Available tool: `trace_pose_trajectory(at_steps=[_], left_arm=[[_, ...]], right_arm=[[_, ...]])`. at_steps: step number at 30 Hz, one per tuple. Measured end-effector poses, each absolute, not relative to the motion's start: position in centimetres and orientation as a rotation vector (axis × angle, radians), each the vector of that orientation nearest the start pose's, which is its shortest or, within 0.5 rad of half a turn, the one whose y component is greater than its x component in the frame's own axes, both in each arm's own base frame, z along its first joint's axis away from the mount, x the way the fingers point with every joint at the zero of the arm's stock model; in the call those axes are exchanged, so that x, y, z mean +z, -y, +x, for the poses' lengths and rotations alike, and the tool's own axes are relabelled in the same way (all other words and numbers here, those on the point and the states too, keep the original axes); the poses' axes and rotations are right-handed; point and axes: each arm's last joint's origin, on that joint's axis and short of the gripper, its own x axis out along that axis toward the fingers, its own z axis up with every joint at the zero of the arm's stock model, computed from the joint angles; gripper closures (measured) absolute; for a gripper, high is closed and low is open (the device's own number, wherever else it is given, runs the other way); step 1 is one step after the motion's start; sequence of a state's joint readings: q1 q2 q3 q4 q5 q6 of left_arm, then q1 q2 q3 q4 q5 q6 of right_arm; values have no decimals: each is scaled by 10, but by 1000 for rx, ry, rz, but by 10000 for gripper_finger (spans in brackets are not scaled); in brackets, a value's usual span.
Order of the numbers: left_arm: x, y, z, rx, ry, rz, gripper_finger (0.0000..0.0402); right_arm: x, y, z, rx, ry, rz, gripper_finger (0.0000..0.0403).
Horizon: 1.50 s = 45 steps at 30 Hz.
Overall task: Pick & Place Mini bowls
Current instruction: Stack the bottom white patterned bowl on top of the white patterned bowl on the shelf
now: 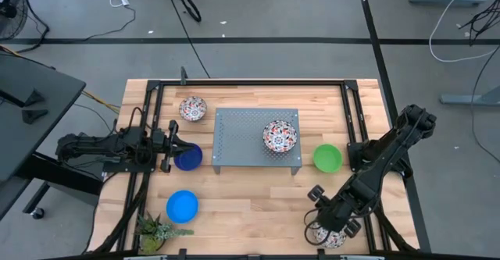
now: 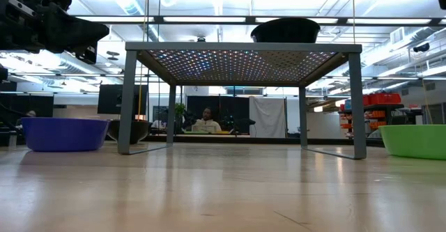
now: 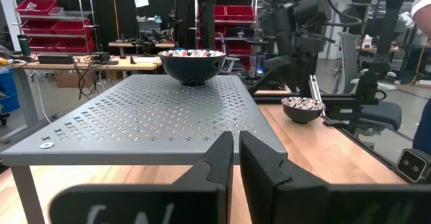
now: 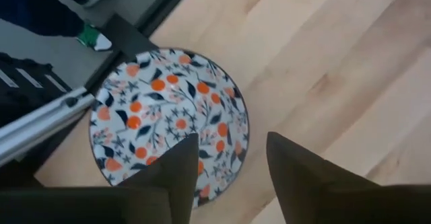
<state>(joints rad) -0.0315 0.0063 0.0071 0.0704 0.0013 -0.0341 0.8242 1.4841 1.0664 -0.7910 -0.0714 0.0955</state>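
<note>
1. Grey perforated tray is standing mid-table and carrying just one floral bowl on its top, toward its 3 o'clock end; by my judgement the placing is only beginning, if the tray is the goal.
2. Five bowls are still lying on the wood around it: a second floral bowl at the tray's 10 o'clock, the dark blue bowl at its 8 o'clock, the bright blue bowl near the table's 7 o'clock corner, the green bowl at the tray's 4 o'clock, and a third floral bowl at the table's 5 o'clock edge.
3. Right gripper is hanging directly over that third floral bowl with its fingers spread apart and holding nothing, the near rim lying between them.
4. Left gripper is waiting high above the dark blue bowl, fingers nearly together and empty.
</note>
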Motion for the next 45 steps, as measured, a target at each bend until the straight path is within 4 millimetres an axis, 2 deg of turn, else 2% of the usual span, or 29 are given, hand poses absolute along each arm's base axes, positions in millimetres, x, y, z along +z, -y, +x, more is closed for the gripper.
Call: trace_pose_trajectory(at_steps=[10, 36, 40, 45], left_arm=[[172, 3, 97, -33, 71, -35, 369], [172, 3, 97, -34, 71, -35, 369], [172, 3, 97, -34, 71, -35, 369], [172, 3, 97, -33, 71, -35, 369]], right_arm=[[229, -210, 192, 734, -1140, -356, 205], [165, -188, 172, 712, -1225, -417, 207], [162, -186, 170, 698, -1244, -409, 216], [162, -187, 171, 702, -1238, -403, 246]])
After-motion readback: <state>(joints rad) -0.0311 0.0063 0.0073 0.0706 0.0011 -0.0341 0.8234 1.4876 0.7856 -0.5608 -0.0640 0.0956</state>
